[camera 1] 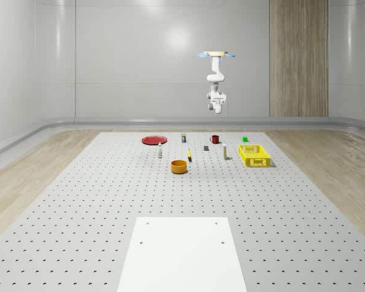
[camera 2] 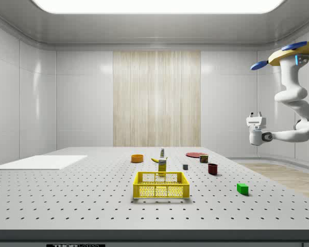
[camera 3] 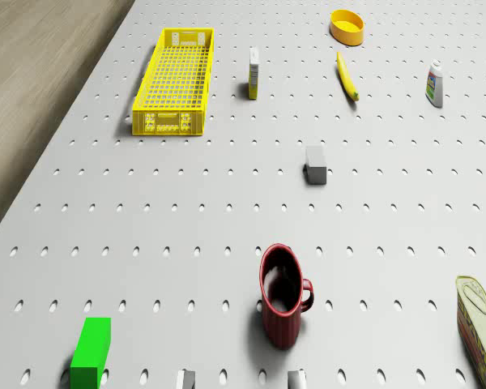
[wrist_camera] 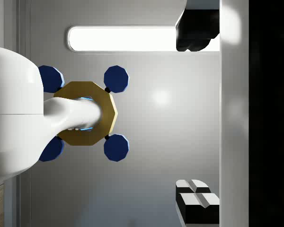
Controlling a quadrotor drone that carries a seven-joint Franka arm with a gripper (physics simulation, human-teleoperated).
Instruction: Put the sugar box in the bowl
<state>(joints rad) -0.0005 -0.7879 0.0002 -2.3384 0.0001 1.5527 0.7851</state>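
1. You see a white panel [camera 1: 182, 252] nearest on the tabletop [camera 1: 79, 207].
2. Your bowl [camera 1: 179, 166] sits mid-tabletop; the sugar box [camera 1: 224, 153] stands upright to its right, just left of the yellow crate [camera 1: 254, 155].
3. Your drone [camera 1: 216, 55] hovers high over the far edge, above the red mug [camera 1: 215, 139].
4. The jaws [wrist_camera: 197, 118] point upward, spread apart, empty.

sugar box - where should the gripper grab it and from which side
The sugar box stands upright on the table between the yellow crate and the banana. Probably best to come down from above and pinch its two broad faces near the top: it is thin, and nothing touches it.
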